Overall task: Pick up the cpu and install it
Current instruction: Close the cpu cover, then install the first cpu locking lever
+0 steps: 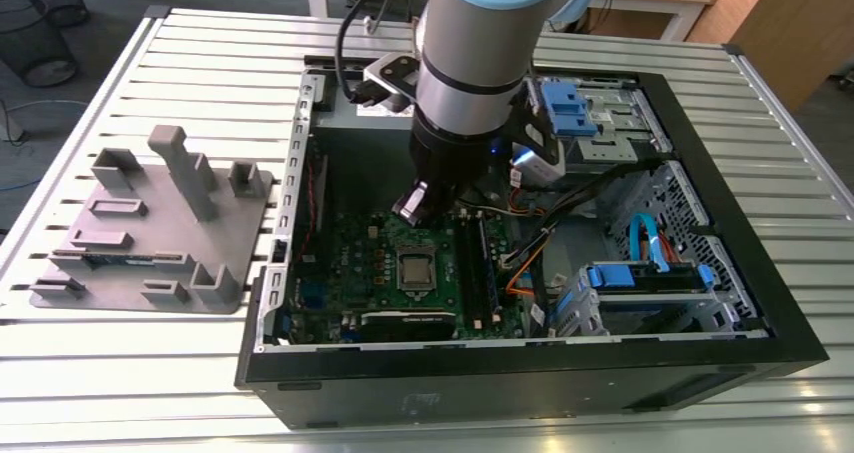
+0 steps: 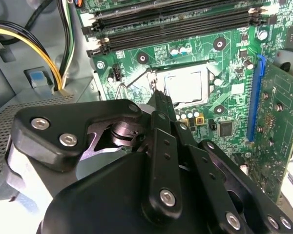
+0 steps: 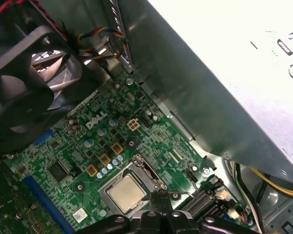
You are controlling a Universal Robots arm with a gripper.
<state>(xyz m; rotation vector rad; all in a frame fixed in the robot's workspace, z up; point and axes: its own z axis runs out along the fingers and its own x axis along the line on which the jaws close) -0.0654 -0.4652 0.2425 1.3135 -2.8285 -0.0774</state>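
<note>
cpu [image 3: 126,193]: sits flat in the socket frame [image 2: 158,80] on the motherboard [image 1: 387,243], inside the open PC case [image 1: 747,303].
handling: likely light, rigid, slick metal lid, delicate underside; best held by opposite edges.
pincer [image 2: 158,97]: fingertips together, holding nothing, just above the socket edge beside the cpu.
grey tray [image 1: 147,228]: on worktop [image 1: 200,53], apart from the case.

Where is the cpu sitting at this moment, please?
The cpu lies in the socket frame on the green motherboard inside the open computer case, just below the gripper in the exterior view.
</note>
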